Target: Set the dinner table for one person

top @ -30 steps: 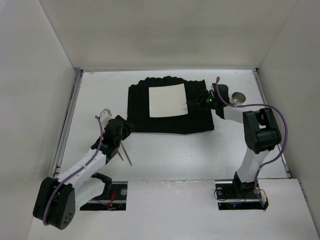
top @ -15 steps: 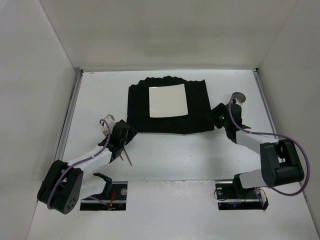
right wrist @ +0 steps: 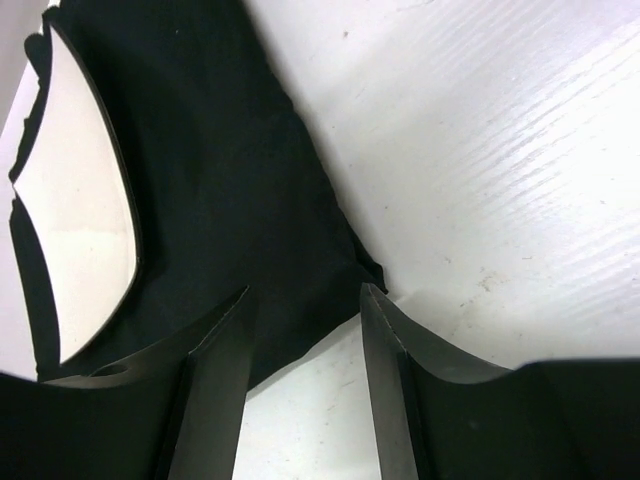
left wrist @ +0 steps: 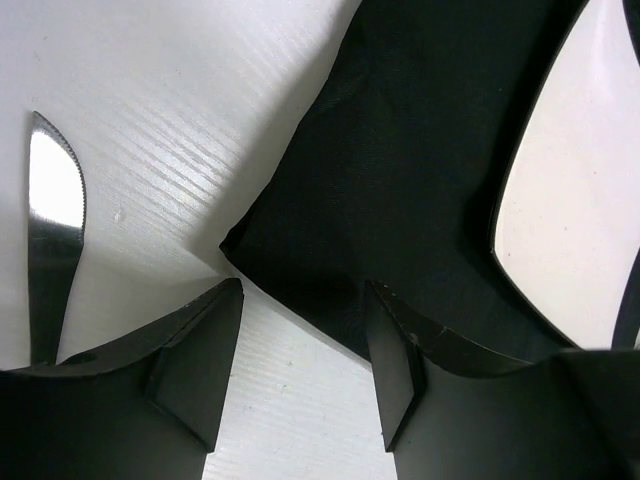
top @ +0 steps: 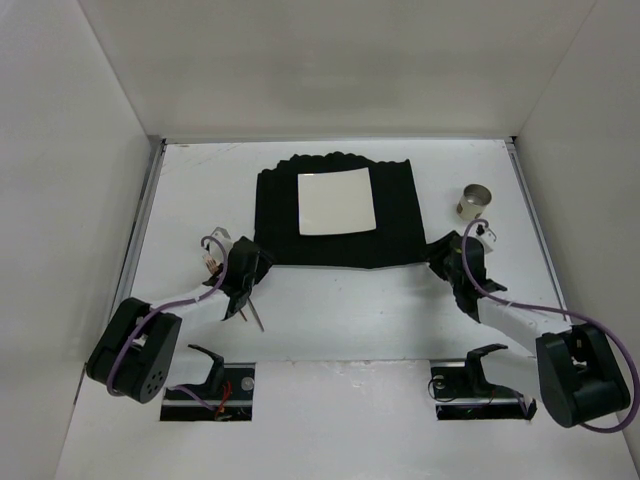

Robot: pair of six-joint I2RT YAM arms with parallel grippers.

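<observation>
The white dinner table [top: 340, 310] carries a black cloth mat [top: 395, 215] with a square white plate [top: 335, 202] on it. A steel knife [top: 255, 316] lies on the table just near of the mat's near left corner; its serrated blade [left wrist: 50, 225] shows in the left wrist view. My left gripper [top: 252, 270] is open and empty at that corner [left wrist: 300, 340], straddling the mat's tip [left wrist: 400, 180]. My right gripper [top: 441, 258] is open and empty at the mat's near right corner [right wrist: 305, 345]. The mat [right wrist: 220, 200] and plate [right wrist: 80, 200] lie ahead of it.
A small metal cup [top: 474, 201] stands on the table right of the mat, beyond my right gripper. White walls enclose the table on the left, back and right. The arm bases sit at the near edge.
My right arm has drawn back toward the near edge. My right gripper left the mat's right side near the cup and now sits at its near right corner. My left gripper shifted slightly nearer.
</observation>
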